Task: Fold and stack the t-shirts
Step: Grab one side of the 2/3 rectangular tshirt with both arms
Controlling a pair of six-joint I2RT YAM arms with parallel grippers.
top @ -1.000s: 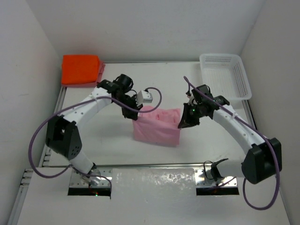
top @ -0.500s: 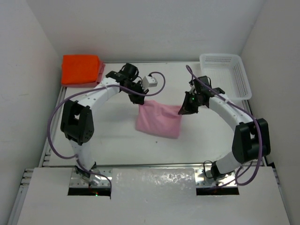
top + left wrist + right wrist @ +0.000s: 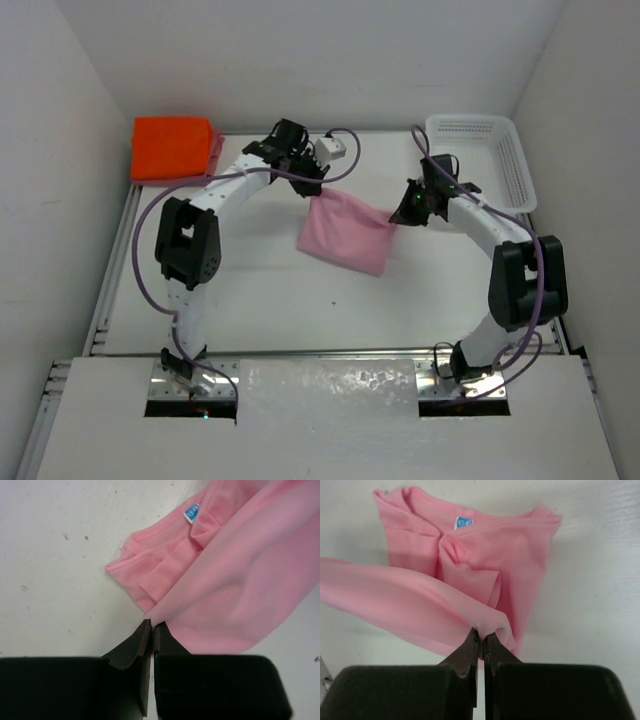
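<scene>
Setting: white table (image 3: 250, 300) boxed in by plain white walls, both arms reaching toward the far side.
Step, my guess: mid-fold on the light pink t-shirt (image 3: 345, 235). To do it well I'd move both arms together so the held edge stays taut and level, lay it flush over the part on the table, and only let go once the cloth is flat.
Far left corner: orange t-shirt (image 3: 172, 147), folded, sitting on what looks like the rose-red t-shirt (image 3: 216, 150); only an edge of that one peeks out.
Left end effector (image 3: 151, 625): fingers pinched tight on one corner of the pink cloth, which comes out right at the tips.
Pink shirt: middle of the table, toward the far side, hanging between the two arms, with the collar and its blue tag (image 3: 192, 513) down on the table.
Right end effector (image 3: 482, 635): also clamped tight, on a bunched bit of the other corner.
Far right corner: white basket (image 3: 480, 165), well apart from the shirt.
</scene>
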